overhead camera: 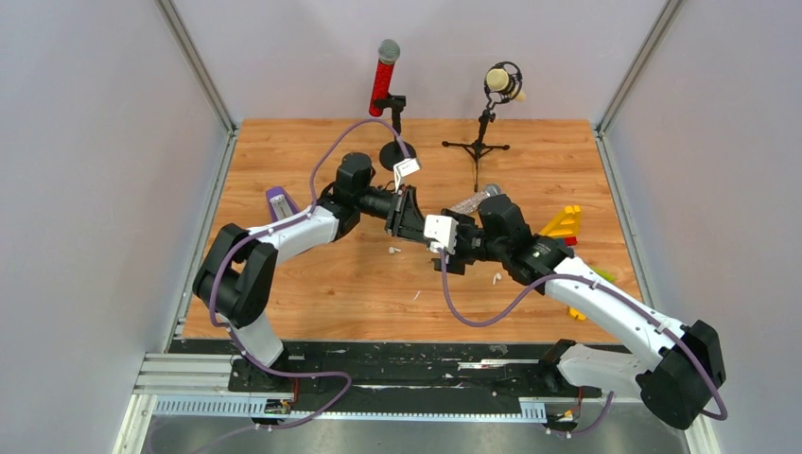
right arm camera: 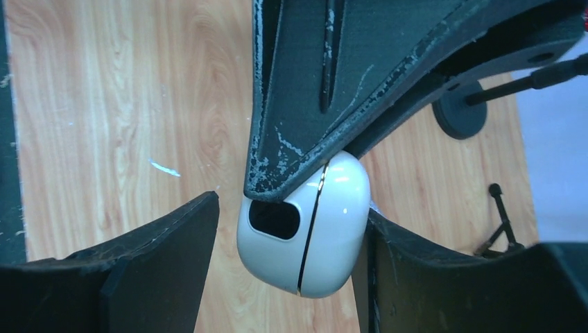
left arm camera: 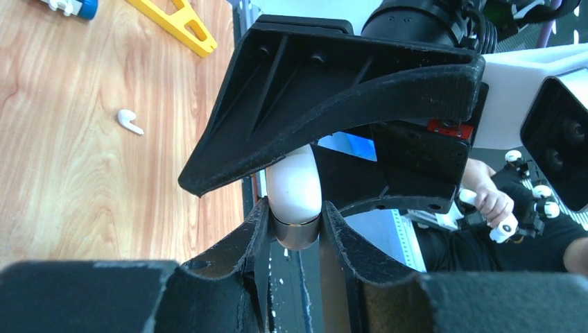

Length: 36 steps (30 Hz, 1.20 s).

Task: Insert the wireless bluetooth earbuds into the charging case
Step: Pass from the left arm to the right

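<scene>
My left gripper [left arm camera: 295, 225] is shut on the charging case [left arm camera: 294, 187], a glossy white pebble with a metallic band, held above mid-table. In the right wrist view the case [right arm camera: 305, 229] shows a thin seam and a dark oval recess. My right gripper [right arm camera: 291, 208] stands open around it. Its right finger [right arm camera: 388, 243] touches the case's side; its left finger [right arm camera: 187, 229] stays apart. Two white stemmed earbuds lie on the wood. They lie under the grippers [overhead camera: 413, 225] [overhead camera: 452, 241], which meet tip to tip and hide the case from above.
A red microphone [overhead camera: 383, 80] and a cream microphone [overhead camera: 503, 83] stand on stands at the back. Yellow toy pieces [overhead camera: 563, 222] lie at the right, and a purple object [overhead camera: 280, 201] lies by the left arm. Grey walls close in three sides.
</scene>
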Each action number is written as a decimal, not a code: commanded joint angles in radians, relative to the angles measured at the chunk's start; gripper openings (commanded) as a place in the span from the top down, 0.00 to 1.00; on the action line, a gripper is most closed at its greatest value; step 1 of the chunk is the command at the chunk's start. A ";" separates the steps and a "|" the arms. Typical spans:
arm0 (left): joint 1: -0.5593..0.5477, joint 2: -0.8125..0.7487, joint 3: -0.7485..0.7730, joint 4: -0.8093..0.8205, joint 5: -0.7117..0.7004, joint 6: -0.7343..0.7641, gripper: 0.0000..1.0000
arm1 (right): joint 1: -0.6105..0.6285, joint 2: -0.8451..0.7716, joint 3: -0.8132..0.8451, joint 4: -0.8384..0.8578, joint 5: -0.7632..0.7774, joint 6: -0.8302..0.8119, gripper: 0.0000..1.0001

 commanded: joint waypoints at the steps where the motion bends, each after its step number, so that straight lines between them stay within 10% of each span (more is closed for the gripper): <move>1: 0.026 -0.026 -0.016 0.107 -0.018 -0.066 1.00 | 0.025 -0.040 -0.037 0.100 0.125 -0.017 0.35; 9: 0.032 -0.022 -0.026 0.139 -0.017 -0.090 1.00 | 0.049 -0.051 -0.048 0.128 0.156 -0.036 0.52; 21: 0.031 -0.012 -0.023 0.118 -0.022 -0.077 1.00 | 0.085 -0.048 -0.045 0.143 0.195 -0.073 0.47; 28: 0.032 -0.013 -0.021 0.093 -0.028 -0.061 0.99 | 0.096 -0.053 -0.043 0.140 0.197 -0.083 0.66; 36: 0.032 -0.013 -0.011 0.028 -0.051 -0.007 0.65 | 0.106 -0.040 -0.025 0.121 0.200 -0.081 0.68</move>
